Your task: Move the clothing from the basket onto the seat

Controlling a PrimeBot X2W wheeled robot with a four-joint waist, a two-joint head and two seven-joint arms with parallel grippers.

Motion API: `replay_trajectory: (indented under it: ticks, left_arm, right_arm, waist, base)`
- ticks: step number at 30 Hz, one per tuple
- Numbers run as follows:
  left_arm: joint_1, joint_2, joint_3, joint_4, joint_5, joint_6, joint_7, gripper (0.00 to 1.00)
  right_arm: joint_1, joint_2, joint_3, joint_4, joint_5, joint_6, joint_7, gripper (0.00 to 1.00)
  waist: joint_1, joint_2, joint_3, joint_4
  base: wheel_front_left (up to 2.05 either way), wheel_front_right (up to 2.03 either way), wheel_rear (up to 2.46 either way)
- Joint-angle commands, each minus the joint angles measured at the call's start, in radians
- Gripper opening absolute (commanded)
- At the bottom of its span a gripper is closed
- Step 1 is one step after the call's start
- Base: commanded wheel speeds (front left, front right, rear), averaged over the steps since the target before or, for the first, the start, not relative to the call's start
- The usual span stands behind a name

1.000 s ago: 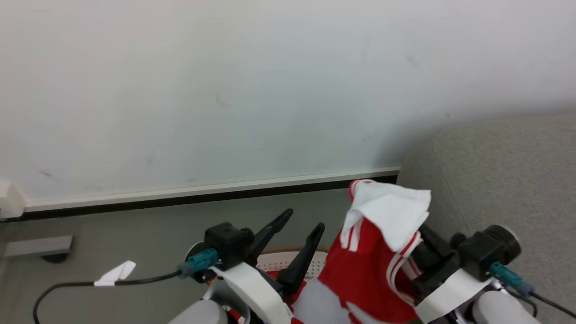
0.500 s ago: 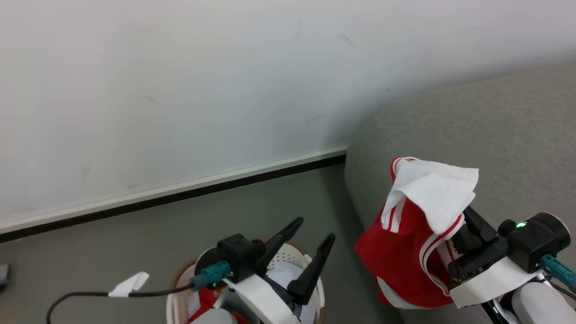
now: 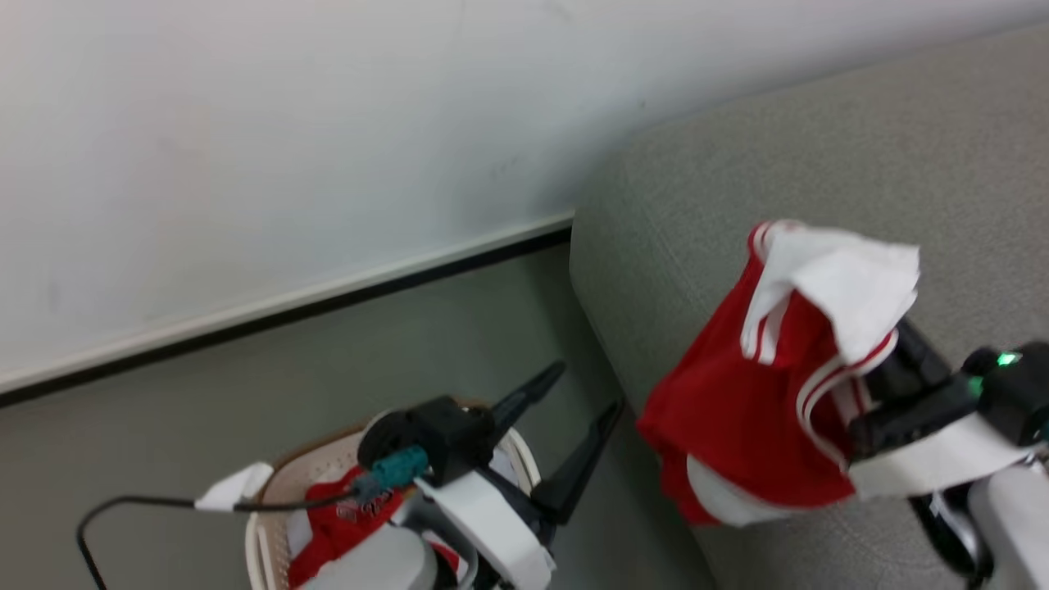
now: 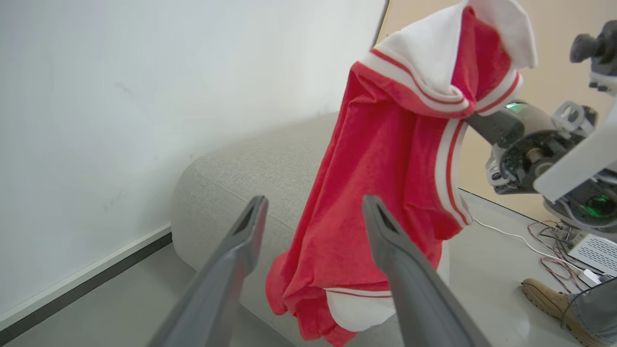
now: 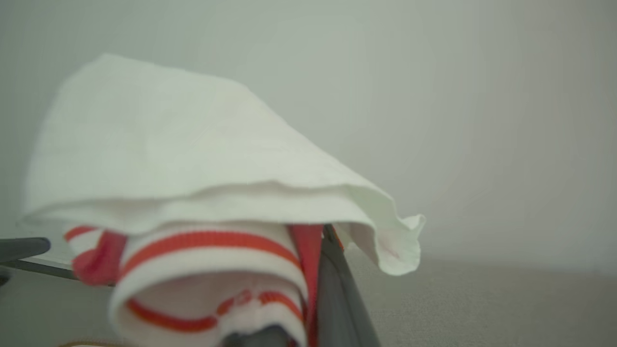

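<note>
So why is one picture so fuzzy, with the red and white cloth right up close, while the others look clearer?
Right wrist view: the clothing sits almost against the lens, so it is out of focus. Left wrist view: the same garment is crisp, lit evenly. Head view: fairly sharp, with a soft shadow on the wall beside the seat.

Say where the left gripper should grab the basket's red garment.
Probably the bunched top fold of the red garment, from straight above: the basket walls block the sides, and the heaped cloth gives the open left gripper a ridge to pinch.
</note>
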Motion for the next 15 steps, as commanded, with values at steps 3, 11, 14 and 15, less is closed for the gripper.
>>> replay_trajectory:
  ticks: [3, 11, 14, 15]
  left_arm:
    - [-0.078, 0.026, 0.009, -0.023, 0.034, -0.012, 0.023, 1.00]
    - [-0.205, 0.044, 0.035, -0.057, 0.060, -0.038, 0.043, 1.00]
    - [-0.236, 0.050, 0.046, -0.063, 0.065, -0.047, 0.036, 1.00]
    - [-0.244, 0.051, 0.047, -0.065, 0.067, -0.051, 0.036, 1.00]
  right_arm:
    - [-0.132, -0.015, -0.054, 0.010, -0.013, -0.002, 0.012, 0.00]
    - [-0.422, -0.117, -0.240, 0.051, -0.084, -0.002, 0.067, 0.00]
    - [-0.538, -0.187, -0.322, 0.075, -0.120, -0.002, 0.115, 0.00]
    - [-0.574, -0.216, -0.352, 0.081, -0.132, -0.002, 0.135, 0.00]
  waist:
    - [0.0000, 0.0000, 0.139, 0.037]
    - [0.0000, 0.0000, 0.322, 0.119]
    - [0.0000, 0.0000, 0.365, 0.149]
    - [0.0000, 0.0000, 0.376, 0.158]
  base:
    - [0.00, 0.00, 0.00]
    - [0.00, 0.00, 0.00]
    - [0.00, 0.00, 0.00]
    - [0.00, 0.00, 0.00]
